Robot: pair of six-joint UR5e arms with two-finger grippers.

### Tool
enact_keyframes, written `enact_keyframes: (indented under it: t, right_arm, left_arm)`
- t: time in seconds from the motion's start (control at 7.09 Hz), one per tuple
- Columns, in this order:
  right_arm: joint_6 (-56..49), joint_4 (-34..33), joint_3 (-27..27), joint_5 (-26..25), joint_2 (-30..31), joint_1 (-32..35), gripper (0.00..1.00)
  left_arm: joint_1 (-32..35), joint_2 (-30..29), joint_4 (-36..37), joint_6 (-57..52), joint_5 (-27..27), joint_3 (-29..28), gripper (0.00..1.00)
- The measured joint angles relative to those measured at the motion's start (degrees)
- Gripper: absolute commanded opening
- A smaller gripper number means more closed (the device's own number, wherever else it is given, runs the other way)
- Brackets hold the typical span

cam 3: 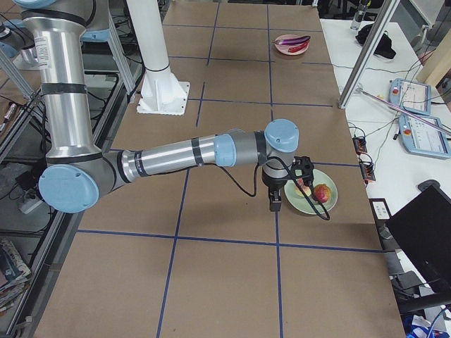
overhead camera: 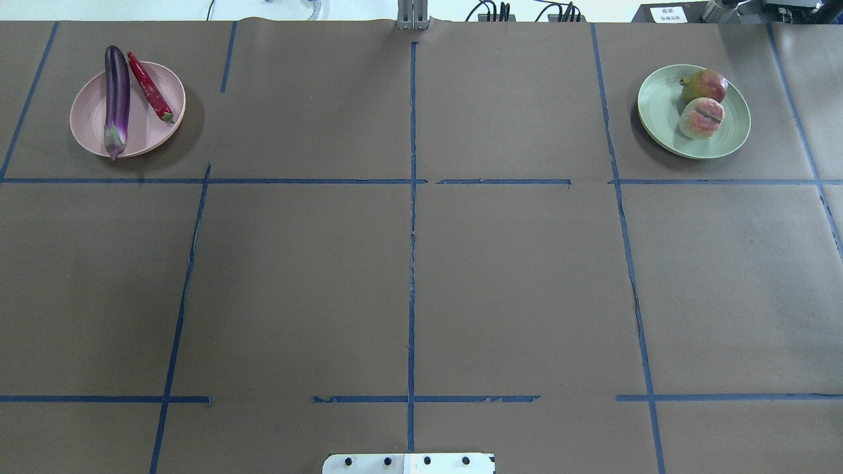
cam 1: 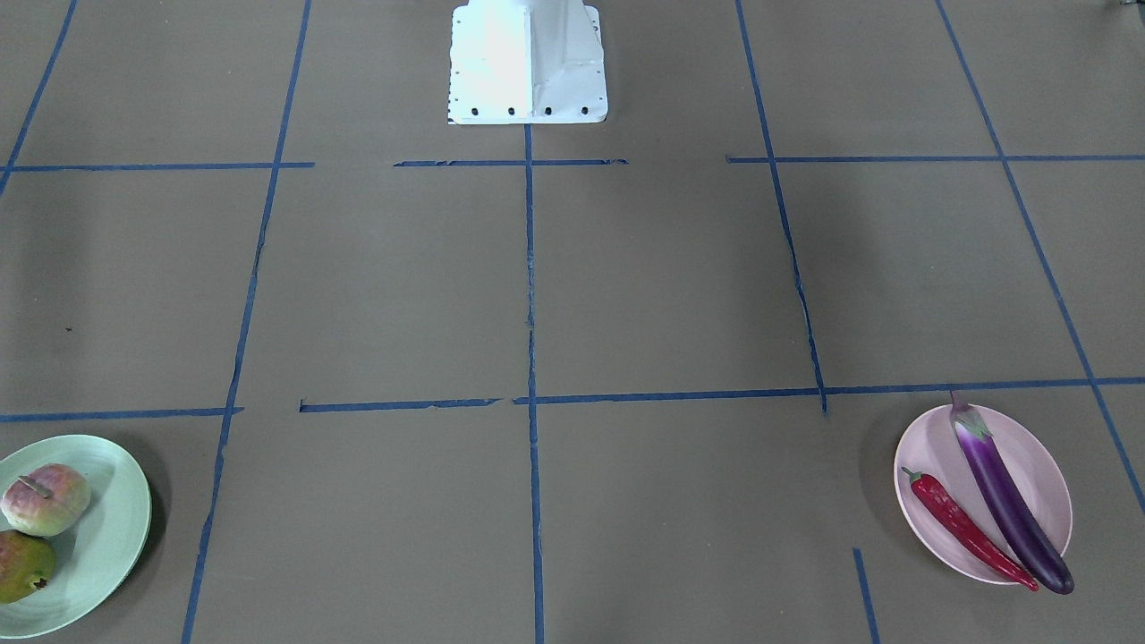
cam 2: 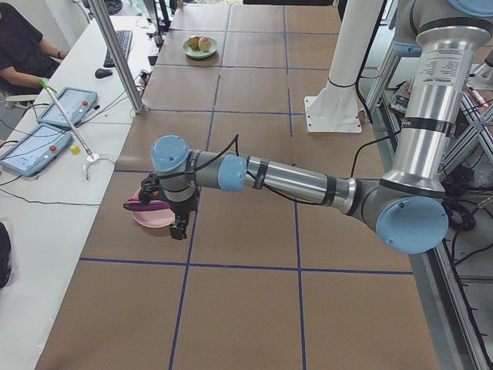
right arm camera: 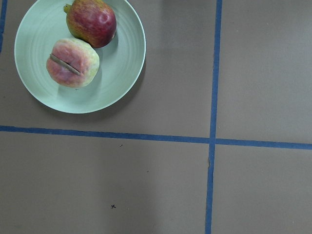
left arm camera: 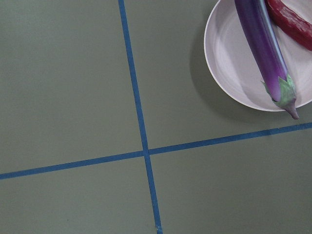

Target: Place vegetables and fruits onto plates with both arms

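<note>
The purple eggplant [overhead camera: 116, 99] and the red chili [overhead camera: 150, 87] lie side by side on the pink plate [overhead camera: 141, 135] at the table's far left. The pomegranate [overhead camera: 706, 84] and the peach [overhead camera: 701, 118] sit on the mint green plate [overhead camera: 658, 105] at the far right. The left gripper [cam 2: 179, 231] hangs over the table just beside the pink plate [cam 2: 150, 218]. The right gripper [cam 3: 275, 205] hangs just beside the green plate [cam 3: 313, 201]. Each gripper shows only in a side view, so I cannot tell whether it is open or shut. Neither touches the food.
Blue tape lines [overhead camera: 412, 230] divide the brown table into squares. The white base block [cam 1: 528, 63] stands at the robot's edge. Metal posts [cam 2: 115, 54] and a side desk with tablets [cam 2: 35, 146] run along the far edge, where a person [cam 2: 19, 42] sits.
</note>
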State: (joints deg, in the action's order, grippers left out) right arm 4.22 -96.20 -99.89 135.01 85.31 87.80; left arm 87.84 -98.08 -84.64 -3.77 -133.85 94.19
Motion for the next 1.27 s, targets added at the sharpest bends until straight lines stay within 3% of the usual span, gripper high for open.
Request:
enact_keyframes:
  t: [0.71,1.27]
  right_arm:
    - [0.00,0.05,-0.22,0.05,0.51,0.01,1.00]
    - [0.05,0.12,-0.30,1.61,1.65,0.04,1.00]
  left_arm:
    - [-0.04,1.04,-0.08,-0.15,-0.11,0.18,1.00]
    - [-0.02,1.78,6.50,-0.42,-0.10,0.01,1.00]
